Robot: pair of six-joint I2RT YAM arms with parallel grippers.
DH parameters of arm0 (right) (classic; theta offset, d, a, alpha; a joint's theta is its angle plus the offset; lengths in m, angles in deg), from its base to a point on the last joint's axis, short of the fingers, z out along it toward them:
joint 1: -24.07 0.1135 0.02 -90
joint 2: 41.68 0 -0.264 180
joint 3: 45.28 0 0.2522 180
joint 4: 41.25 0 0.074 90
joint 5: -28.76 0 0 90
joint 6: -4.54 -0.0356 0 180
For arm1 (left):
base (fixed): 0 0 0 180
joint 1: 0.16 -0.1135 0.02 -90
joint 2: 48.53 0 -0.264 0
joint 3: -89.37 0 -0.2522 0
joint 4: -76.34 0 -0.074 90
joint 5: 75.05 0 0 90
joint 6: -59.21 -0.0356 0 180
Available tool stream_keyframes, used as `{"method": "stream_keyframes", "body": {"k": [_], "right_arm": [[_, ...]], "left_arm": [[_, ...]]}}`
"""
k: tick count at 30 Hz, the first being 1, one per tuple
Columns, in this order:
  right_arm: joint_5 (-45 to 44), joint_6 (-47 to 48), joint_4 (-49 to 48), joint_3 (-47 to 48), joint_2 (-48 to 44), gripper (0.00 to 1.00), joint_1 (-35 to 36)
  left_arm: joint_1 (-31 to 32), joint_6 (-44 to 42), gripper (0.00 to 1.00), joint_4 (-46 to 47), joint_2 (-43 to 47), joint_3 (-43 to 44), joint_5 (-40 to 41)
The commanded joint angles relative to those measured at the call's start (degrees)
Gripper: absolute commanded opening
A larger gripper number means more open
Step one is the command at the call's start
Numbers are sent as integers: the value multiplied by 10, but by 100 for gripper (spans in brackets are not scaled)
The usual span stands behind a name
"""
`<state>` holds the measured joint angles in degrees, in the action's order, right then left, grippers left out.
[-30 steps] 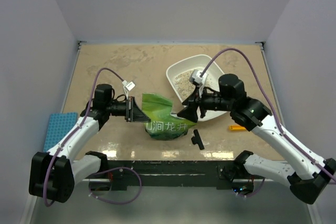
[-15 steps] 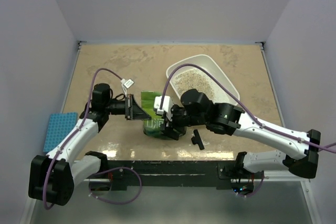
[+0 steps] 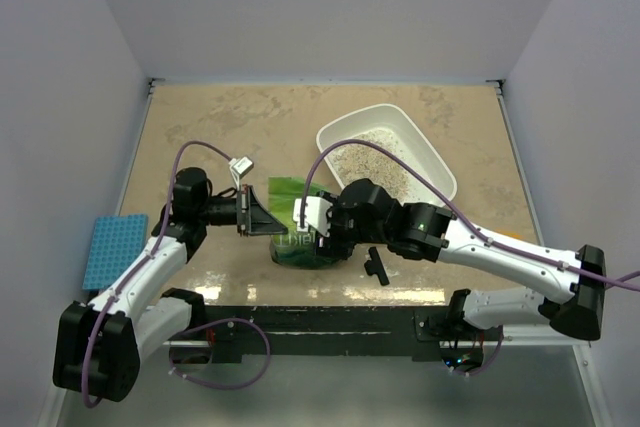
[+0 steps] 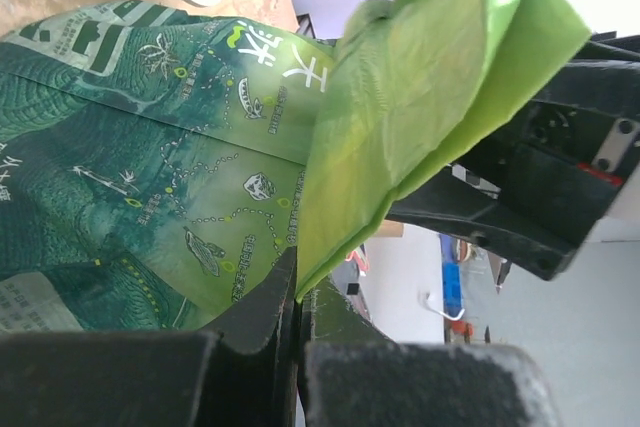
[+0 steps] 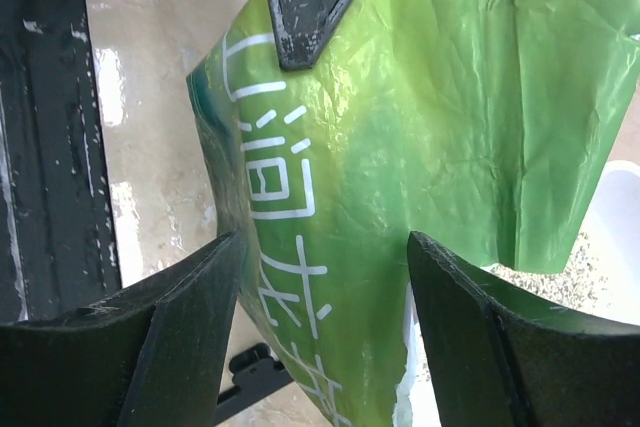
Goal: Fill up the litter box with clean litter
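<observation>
**Loose litter, soft bag**

The clean litter (image 3: 365, 159) lies as a thin speckled layer in the litter box (image 3: 400, 112), right of centre on the table (image 3: 220, 127). Such grains pour and cannot be gripped, so I judge it all goes through the green bag (image 3: 290, 195) — soft, crinkly, likely bottom-heavy, best taken by a top fold and around its body. The left gripper (image 4: 297, 292) pinches a fold tight. The right gripper (image 5: 325, 247) stands spread astride the bag. Only the wrist views show these holds — overhead gives the layout, with the box just behind the bag.
</observation>
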<state>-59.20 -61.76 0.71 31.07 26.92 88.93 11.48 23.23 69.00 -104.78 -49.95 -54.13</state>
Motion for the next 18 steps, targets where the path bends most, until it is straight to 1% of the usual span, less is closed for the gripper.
{"method": "stream_keyframes", "body": {"k": [1, 6, 12, 15, 18], "right_arm": [[-1, 41, -17, -6, 6, 71, 4], [11, 49, -10, -15, 10, 71, 14], [16, 48, -6, -33, 30, 67, 34], [5, 47, -5, -37, 43, 64, 43], [-4, 44, 1, -33, 52, 54, 44]], "left_arm": [[-4, 50, 0, 49, 19, -3, -46], [-4, 74, 0, 74, 21, -4, -51], [-6, 104, 0, 109, 18, -7, -55], [-6, 111, 0, 122, 18, -8, -56], [-6, 112, 0, 124, 20, -9, -57]]}}
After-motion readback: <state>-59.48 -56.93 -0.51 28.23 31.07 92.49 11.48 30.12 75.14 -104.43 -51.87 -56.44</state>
